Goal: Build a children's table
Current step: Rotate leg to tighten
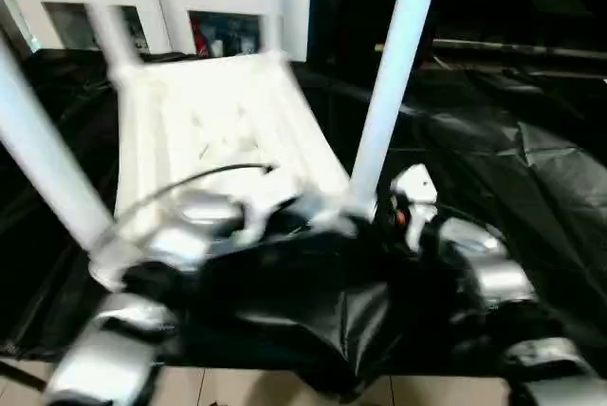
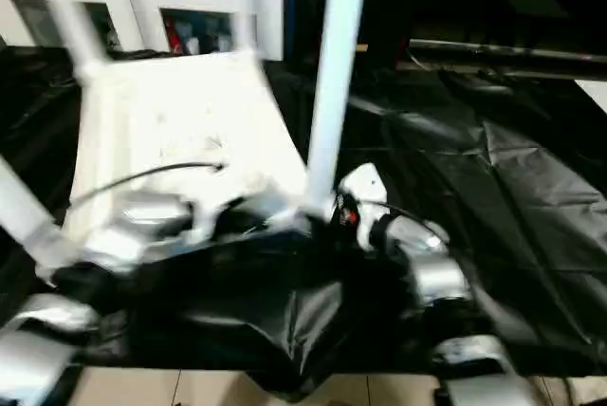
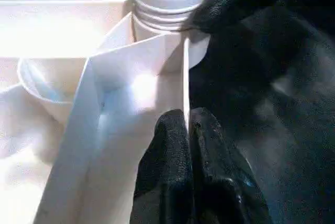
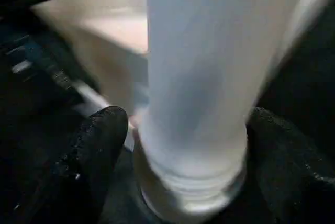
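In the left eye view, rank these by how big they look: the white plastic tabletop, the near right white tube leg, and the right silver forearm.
1. White plastic ribbed tabletop, largest.
2. Near right white tapered tube leg, long but thin.
3. Right silver forearm, smallest; it sits nearer the camera, so this ranking reflects apparent size alone.

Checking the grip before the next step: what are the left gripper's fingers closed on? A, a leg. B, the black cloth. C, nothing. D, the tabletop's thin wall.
D: in the left wrist view the left gripper has its two black fingers pinched on the thin upright wall of the tabletop.
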